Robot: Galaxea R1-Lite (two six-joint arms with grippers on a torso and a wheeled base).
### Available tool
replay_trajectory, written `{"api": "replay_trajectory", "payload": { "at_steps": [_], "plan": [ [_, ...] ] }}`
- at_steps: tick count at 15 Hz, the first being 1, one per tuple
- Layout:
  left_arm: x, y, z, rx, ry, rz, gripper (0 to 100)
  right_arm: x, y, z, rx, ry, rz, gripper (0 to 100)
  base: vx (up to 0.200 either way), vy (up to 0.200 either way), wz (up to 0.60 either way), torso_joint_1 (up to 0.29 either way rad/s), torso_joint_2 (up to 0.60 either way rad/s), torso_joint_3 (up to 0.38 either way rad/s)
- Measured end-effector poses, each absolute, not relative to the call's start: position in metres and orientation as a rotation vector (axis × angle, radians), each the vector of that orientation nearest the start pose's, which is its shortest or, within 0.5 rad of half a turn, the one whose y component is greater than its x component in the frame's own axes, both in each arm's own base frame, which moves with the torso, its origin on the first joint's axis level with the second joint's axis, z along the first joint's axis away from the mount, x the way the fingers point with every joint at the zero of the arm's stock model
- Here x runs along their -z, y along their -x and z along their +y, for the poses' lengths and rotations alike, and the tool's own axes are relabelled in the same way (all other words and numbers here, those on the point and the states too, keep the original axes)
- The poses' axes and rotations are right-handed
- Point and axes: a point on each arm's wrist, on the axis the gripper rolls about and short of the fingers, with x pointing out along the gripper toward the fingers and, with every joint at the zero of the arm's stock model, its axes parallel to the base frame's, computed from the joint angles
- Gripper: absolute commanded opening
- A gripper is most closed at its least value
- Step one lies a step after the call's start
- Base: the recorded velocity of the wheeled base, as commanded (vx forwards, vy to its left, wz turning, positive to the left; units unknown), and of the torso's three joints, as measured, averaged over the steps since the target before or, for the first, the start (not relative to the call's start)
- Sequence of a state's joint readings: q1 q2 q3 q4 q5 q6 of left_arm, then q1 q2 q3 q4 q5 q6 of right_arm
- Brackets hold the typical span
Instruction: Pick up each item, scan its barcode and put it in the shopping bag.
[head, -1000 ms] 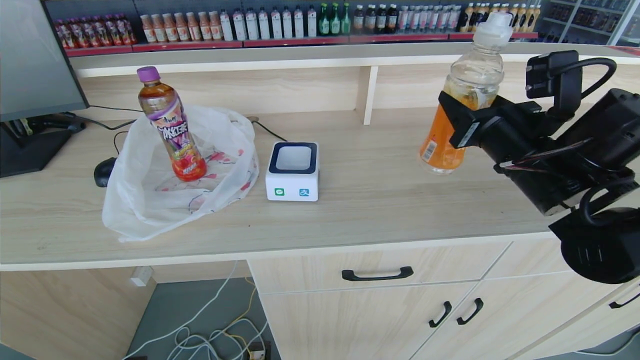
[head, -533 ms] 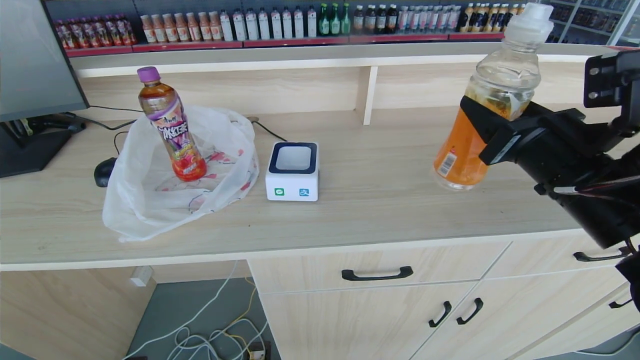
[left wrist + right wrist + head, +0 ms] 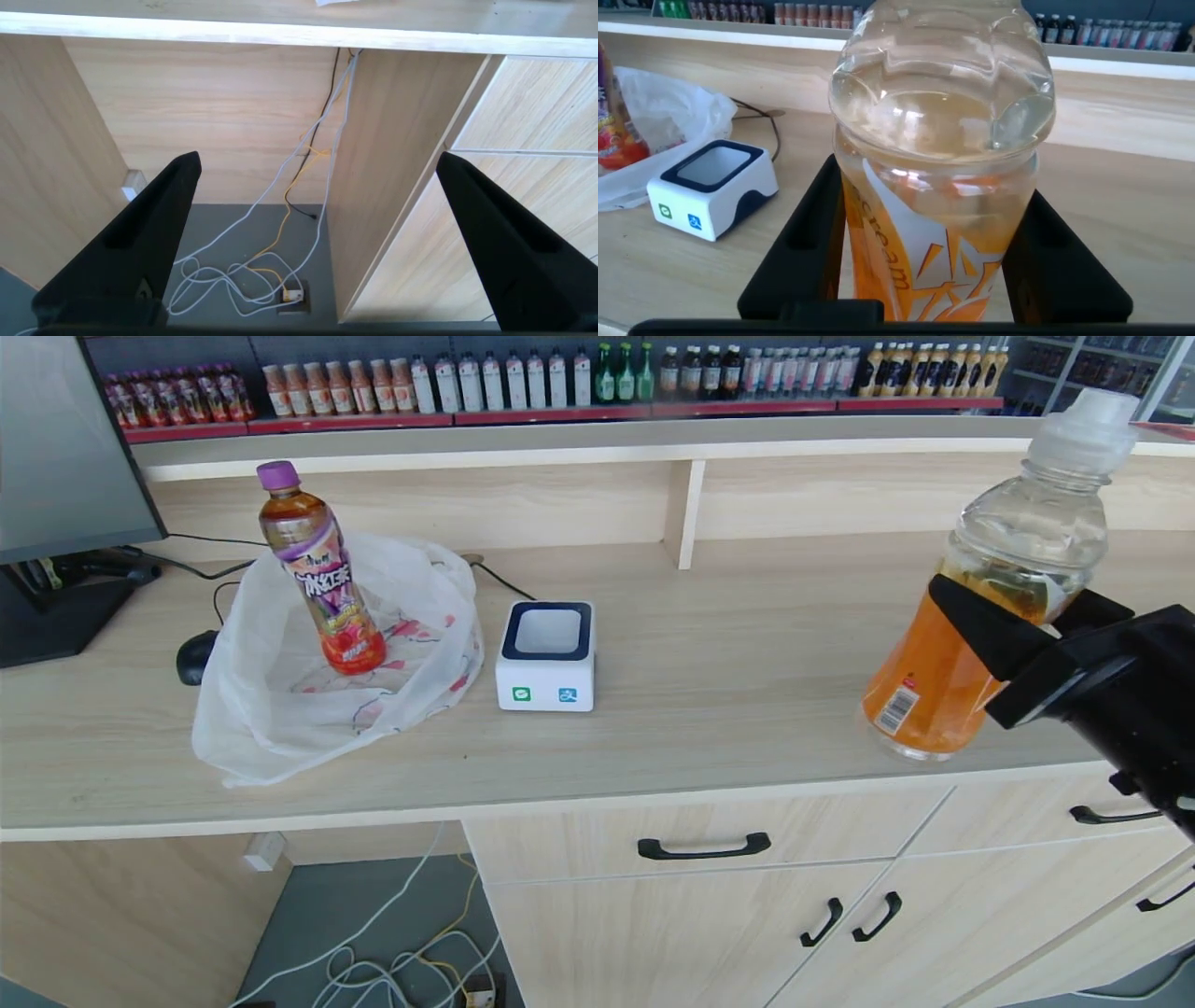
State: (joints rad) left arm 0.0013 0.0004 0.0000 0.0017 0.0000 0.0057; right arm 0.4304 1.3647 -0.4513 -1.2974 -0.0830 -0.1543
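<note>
Scanner (image 3: 547, 655) beside shopping bag (image 3: 271, 728), tea bottle (image 3: 322, 579) upright inside, right gripper (image 3: 1018, 616) pinching orange bottle (image 3: 934, 672), left gripper (image 3: 318, 161) spread.

Right gripper (image 3: 1022, 609) clamps the orange bottle (image 3: 920, 663), seemingly just above the counter's (image 3: 728, 719) near right edge; the scanner (image 3: 547, 655) and shopping bag (image 3: 271, 723) sit to the left.

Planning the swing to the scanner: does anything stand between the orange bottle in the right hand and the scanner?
Nothing visible. The orange bottle, held in the right hand, and the scanner have only bare counter between them. The shopping bag, with a tea bottle in it, lies beyond the scanner.
</note>
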Motion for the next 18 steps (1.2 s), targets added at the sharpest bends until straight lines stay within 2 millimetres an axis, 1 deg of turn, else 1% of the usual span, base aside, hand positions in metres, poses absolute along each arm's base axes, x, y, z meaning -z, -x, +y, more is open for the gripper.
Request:
{"api": "replay_trajectory", "payload": {
  "at_steps": [3,7,10,12,14,16,18],
  "plan": [
    [-0.075,0.023,0.000,-0.001,-0.006,0.002,100,-0.234,-0.168,0.075,-0.322,0.018,-0.384,0,0.000,0.000,0.00,0.000,0.00,0.000],
    [-0.075,0.023,0.000,-0.001,-0.006,0.002,100,-0.234,-0.162,0.074,-0.339,-0.028,-0.384,0,0.000,0.000,0.00,0.000,0.00,0.000],
    [-0.075,0.023,0.000,-0.001,-0.006,0.002,100,-0.238,-0.163,0.076,-0.375,-0.135,-0.376,0,0.000,0.000,0.00,0.000,0.00,0.000],
    [-0.075,0.023,0.000,-0.001,-0.006,0.002,100,-0.250,-0.168,0.080,-0.444,-0.245,-0.394,0,0.000,0.000,0.00,0.000,0.00,0.000],
    [-0.075,0.023,0.000,-0.001,-0.006,0.002,100,-0.257,-0.173,0.083,-0.507,-0.302,-0.399,0,0.000,0.000,0.00,0.000,0.00,0.000],
    [-0.075,0.023,0.000,-0.001,-0.006,0.002,100,-0.257,-0.176,0.086,-0.563,-0.340,-0.381,0,0.000,0.000,0.00,0.000,0.00,0.000],
    [-0.075,0.023,0.000,-0.001,-0.006,0.002,100,-0.255,-0.177,0.087,-0.612,-0.418,-0.342,0,0.000,0.000,0.00,0.000,0.00,0.000]
  ]
}}
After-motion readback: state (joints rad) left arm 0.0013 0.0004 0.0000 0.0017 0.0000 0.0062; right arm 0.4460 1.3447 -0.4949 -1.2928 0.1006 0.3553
